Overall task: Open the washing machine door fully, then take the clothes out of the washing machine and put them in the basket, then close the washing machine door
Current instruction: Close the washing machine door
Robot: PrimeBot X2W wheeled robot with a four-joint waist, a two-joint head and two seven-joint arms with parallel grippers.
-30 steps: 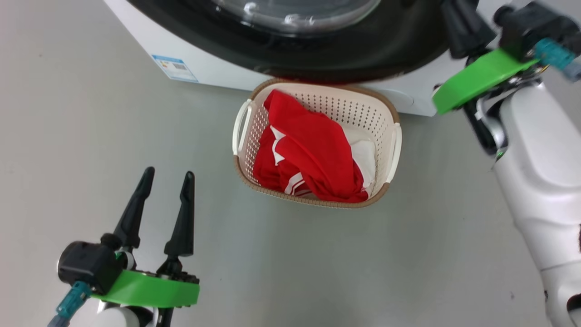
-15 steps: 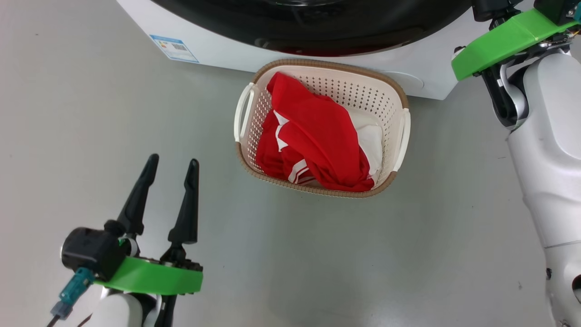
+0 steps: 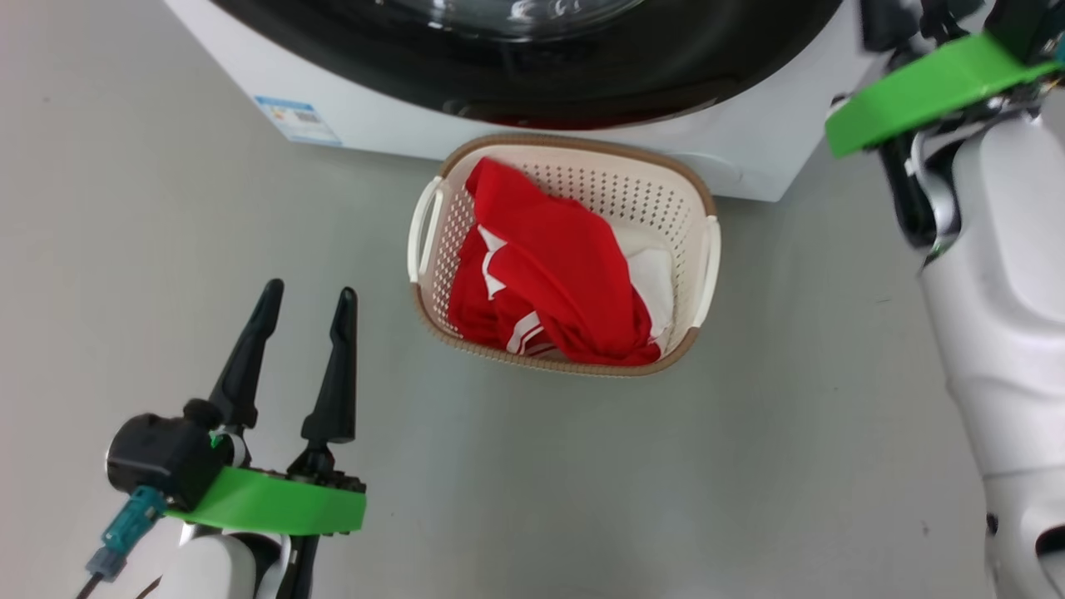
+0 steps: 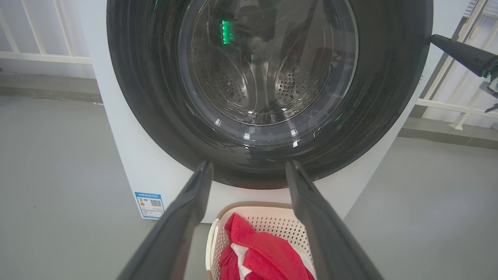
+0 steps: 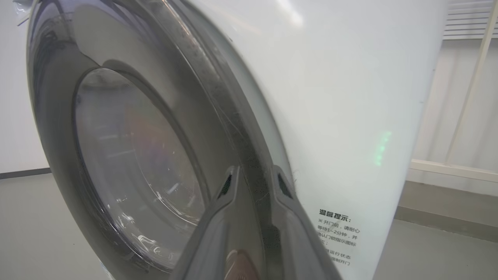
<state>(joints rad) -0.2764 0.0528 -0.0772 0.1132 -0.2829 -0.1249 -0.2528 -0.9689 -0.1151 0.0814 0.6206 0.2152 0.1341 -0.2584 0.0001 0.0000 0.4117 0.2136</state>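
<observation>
The washing machine door, black-rimmed with a glass bowl, lies closed against the white washing machine. Through the glass the steel drum shows. On the floor right in front stands the basket, with the red and white clothes heaped in it. My left gripper hovers open and empty over the floor, left of the basket, pointing at the door. My right gripper is up at the door's right edge, its fingers a little apart around nothing. One of its dark fingers also shows in the left wrist view.
A blue label sits low on the machine's front. A white railing runs behind the machine on both sides. My right arm's green wrist plate and pale forearm stand right of the basket. Grey floor spreads around.
The head camera has shifted, so the whole picture moved. Basket, clothes and left gripper stand as before. My right wrist stays by the door's right edge.
</observation>
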